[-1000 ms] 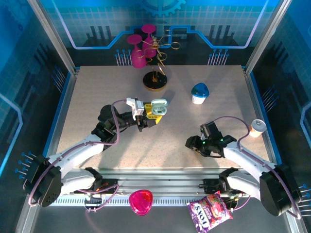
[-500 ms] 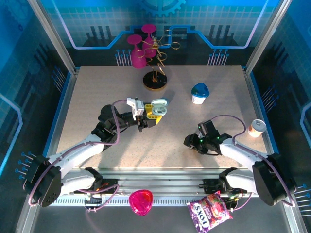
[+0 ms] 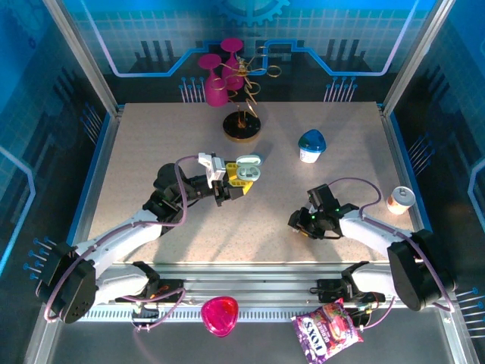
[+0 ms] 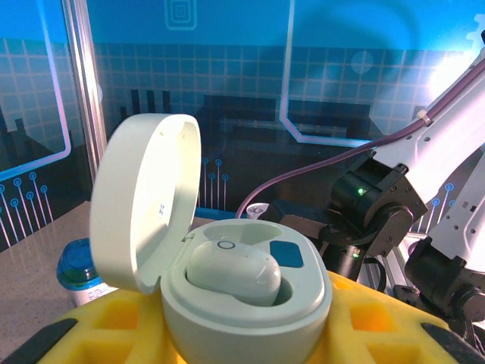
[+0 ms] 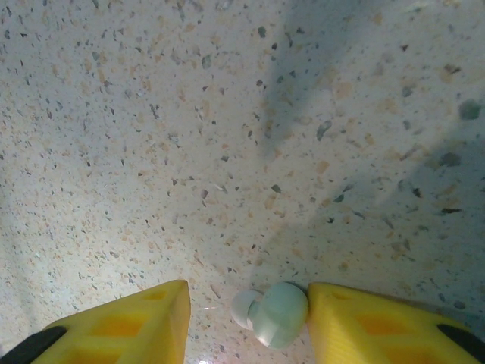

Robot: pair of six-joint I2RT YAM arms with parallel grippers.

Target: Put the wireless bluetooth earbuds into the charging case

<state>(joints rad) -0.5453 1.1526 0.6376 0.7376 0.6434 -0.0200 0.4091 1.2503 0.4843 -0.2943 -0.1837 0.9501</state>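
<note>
Yellow plastic fingers of the right gripper stood apart, low over the speckled, stone-like tabletop. We saw a loose pale blue-white plastic earbud lying on that surface between them. Its smooth, rounded body touched the tip of the finger on the right of the wrist picture. A gap separated it from the other finger, so nothing was gripped. Each finger showed moulded rectangular recesses. From above, we placed this gripper near the front right of the table, well apart from the left one.

We found the left gripper closed on the pebble-shaped pale green-white charging case, holding it clear of the table near the middle. In the left wrist view its yellow fingers pressed against the case's round base on both sides. The oval lid stood hinged open and nearly upright, its inside matte and smooth. We noted a second earbud, glossy and egg-shaped with a small ring mark on top, seated in the near socket. A blue patch showed on the case's flat top beside it. Behind the case, a small white tub with a blue lid sat on the table.
</note>
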